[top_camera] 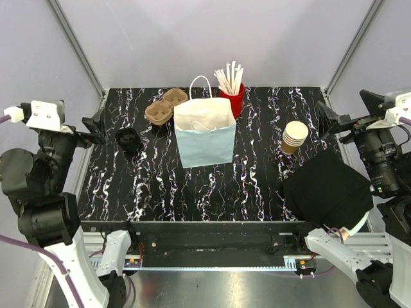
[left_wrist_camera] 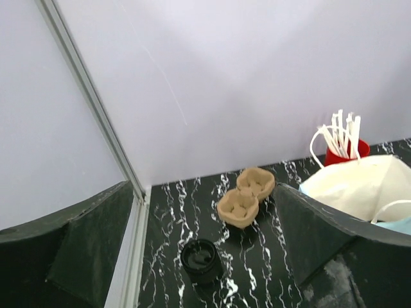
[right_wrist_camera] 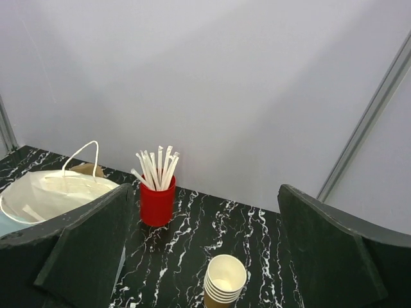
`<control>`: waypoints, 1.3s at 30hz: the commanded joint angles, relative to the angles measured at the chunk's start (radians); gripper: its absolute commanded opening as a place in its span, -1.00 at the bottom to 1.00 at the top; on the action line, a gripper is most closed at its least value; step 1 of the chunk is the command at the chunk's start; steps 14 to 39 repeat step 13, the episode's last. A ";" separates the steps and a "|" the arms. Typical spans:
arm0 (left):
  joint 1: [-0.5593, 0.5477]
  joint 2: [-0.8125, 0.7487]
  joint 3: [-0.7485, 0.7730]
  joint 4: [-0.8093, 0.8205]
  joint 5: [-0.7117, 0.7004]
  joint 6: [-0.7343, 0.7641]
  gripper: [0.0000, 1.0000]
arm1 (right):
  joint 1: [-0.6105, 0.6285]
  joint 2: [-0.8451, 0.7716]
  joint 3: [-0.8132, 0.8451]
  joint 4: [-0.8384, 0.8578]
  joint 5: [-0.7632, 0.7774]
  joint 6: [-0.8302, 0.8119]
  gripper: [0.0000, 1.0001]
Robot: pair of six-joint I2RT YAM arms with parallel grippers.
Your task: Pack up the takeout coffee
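No single tan-brown takeout coffee cup shows in any view; it is hidden or out of view. The pale blue paper bag [top_camera: 205, 131] stands open and upright at the table's middle back, and shows in the left wrist view [left_wrist_camera: 366, 186] and right wrist view [right_wrist_camera: 51, 192]. My left gripper [top_camera: 96, 130] is open and empty, raised over the table's left edge, with its wrist view [left_wrist_camera: 202, 187] looking down on a black lid stack. My right gripper [top_camera: 327, 119] is open and empty, raised at the right edge, with its wrist view [right_wrist_camera: 205, 189] above a nested stack of brown cups.
A two-cup pulp carrier [top_camera: 166, 106] sits back left of the bag. Black lids [top_camera: 128, 138] lie left. A red cup of white sticks [top_camera: 232, 99] stands behind the bag. The nested brown cups [top_camera: 295, 136] stand right. A black sleeve or cloth [top_camera: 327, 189] covers the near right corner.
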State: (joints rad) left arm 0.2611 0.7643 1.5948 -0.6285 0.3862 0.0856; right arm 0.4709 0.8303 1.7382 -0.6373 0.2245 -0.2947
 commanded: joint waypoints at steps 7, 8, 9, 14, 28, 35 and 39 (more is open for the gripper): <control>0.003 -0.011 0.010 0.015 -0.049 0.006 0.98 | -0.014 0.044 0.030 0.045 0.019 0.069 0.99; 0.003 -0.016 0.004 0.015 -0.047 0.002 0.98 | -0.017 0.047 0.040 0.039 0.013 0.072 0.99; 0.003 -0.016 0.001 0.015 -0.052 0.000 0.98 | -0.017 0.047 0.046 0.034 -0.003 0.077 0.99; 0.003 -0.019 0.001 0.016 -0.064 -0.009 0.98 | -0.023 0.043 0.035 0.030 -0.037 0.095 0.99; 0.003 -0.019 0.001 0.016 -0.064 -0.009 0.98 | -0.023 0.043 0.035 0.030 -0.037 0.095 0.99; 0.003 -0.019 0.001 0.016 -0.064 -0.009 0.98 | -0.023 0.043 0.035 0.030 -0.037 0.095 0.99; 0.003 -0.019 0.001 0.016 -0.064 -0.009 0.98 | -0.023 0.043 0.035 0.030 -0.037 0.095 0.99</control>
